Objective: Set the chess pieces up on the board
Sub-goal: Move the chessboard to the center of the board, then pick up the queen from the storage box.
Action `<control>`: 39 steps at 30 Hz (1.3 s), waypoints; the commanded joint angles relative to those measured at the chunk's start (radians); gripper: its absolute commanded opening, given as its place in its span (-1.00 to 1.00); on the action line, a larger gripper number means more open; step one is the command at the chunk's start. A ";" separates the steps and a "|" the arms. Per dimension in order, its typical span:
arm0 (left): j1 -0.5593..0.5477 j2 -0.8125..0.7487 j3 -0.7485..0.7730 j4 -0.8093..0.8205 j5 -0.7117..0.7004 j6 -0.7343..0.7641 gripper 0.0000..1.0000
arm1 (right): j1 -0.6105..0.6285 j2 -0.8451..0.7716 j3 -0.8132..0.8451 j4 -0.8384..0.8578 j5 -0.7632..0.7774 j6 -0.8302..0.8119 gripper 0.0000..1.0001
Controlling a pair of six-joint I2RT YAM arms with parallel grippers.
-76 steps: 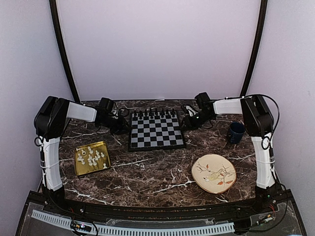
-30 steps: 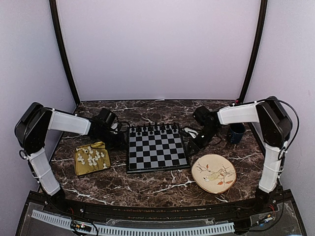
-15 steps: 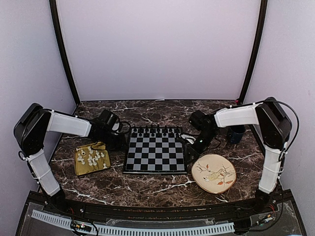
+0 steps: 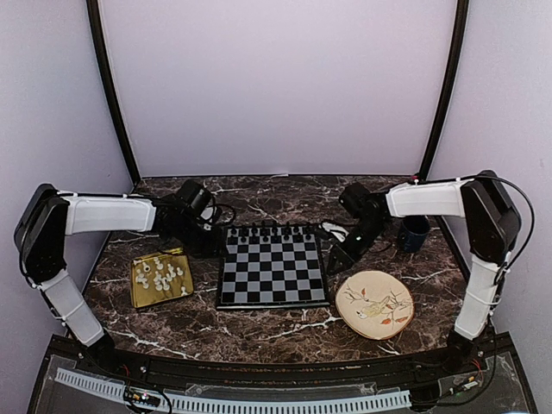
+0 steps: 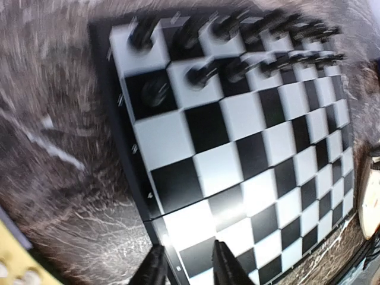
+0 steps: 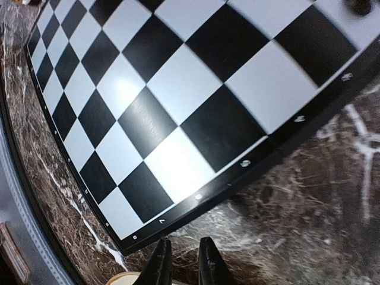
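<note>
The board (image 4: pixel 272 267) lies flat mid-table, with black chessmen (image 4: pixel 269 230) along its two far rows. The white chess pieces (image 4: pixel 160 274) lie loose in a square gold tray (image 4: pixel 138 297) left of the board. My left gripper (image 4: pixel 210 247) hovers at the board's left edge. In the left wrist view its fingers (image 5: pixel 155 270) stand apart, straddling the board's black border (image 5: pixel 122 136) without touching it. My right gripper (image 4: pixel 335 260) hangs just off the board's right edge. In the right wrist view the right gripper (image 6: pixel 184 264) shows a narrow gap over bare marble, beside the board (image 6: pixel 178 107).
A beige painted plate (image 4: pixel 373 304) lies right of the board's near corner, close under the right gripper. A dark blue cup (image 4: pixel 414 233) stands at the far right. The tabletop is dark veined marble, enclosed by pale walls with black poles at the back corners.
The board slid slightly toward the near edge and squared up. The left gripper's fingers have parted slightly, and the right gripper's have drawn closer together. The right gripper drew back off the board's edge, and the left elbow swung outward.
</note>
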 commanded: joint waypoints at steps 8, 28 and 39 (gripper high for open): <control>-0.003 -0.242 0.192 -0.182 -0.345 0.290 0.98 | -0.246 -0.339 0.026 0.179 -0.054 -0.056 -0.47; 0.232 -0.338 0.120 -0.158 -0.616 0.358 0.73 | -0.546 -0.677 -0.334 0.540 -0.224 0.035 -0.01; 0.382 -0.231 0.036 -0.274 -0.255 0.256 -0.25 | -0.574 -0.611 -0.356 0.528 -0.240 -0.039 0.01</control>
